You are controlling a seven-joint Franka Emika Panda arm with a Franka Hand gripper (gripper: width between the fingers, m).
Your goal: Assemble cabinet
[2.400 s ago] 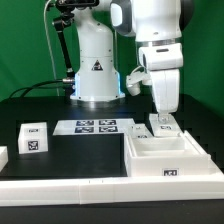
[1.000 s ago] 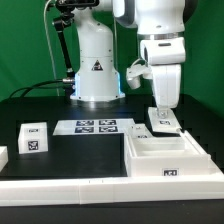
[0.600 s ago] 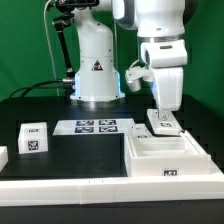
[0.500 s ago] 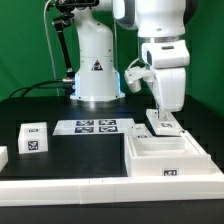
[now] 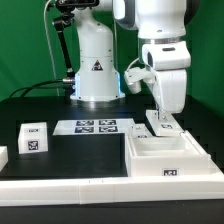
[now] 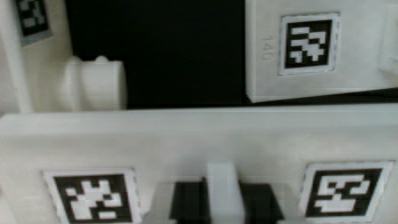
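So not much has changed in the last couple of seconds. The gripper (image 5: 165, 113) has crept up a touch and drifted slightly toward the exterior view's right, but it's still parked straight down over the small tagged white part (image 5: 163, 126) at the far side of the cabinet (image 5: 150, 165). The part has shifted a little with it. The cabinet is the big white shell sitting near the camera on the exterior view's right of the tabletop (image 5: 30, 105), with the part touching or just beside its far edge. The white cube (image 5: 33, 138) is off on the exterior view's left, and the marker board (image 5: 97, 126) in the middle is right where it was too. In the wrist view there's a thin white ridge (image 6: 222, 185) with dark bits on either side, which could be the fingers pinching a wall. The gripper is clamped on the part, not just hovering with a gap. My guess is it's fine-tuning that part's lineup with the cabinet, so the assembly is barely started and nothing is fitted into the cabinet yet.
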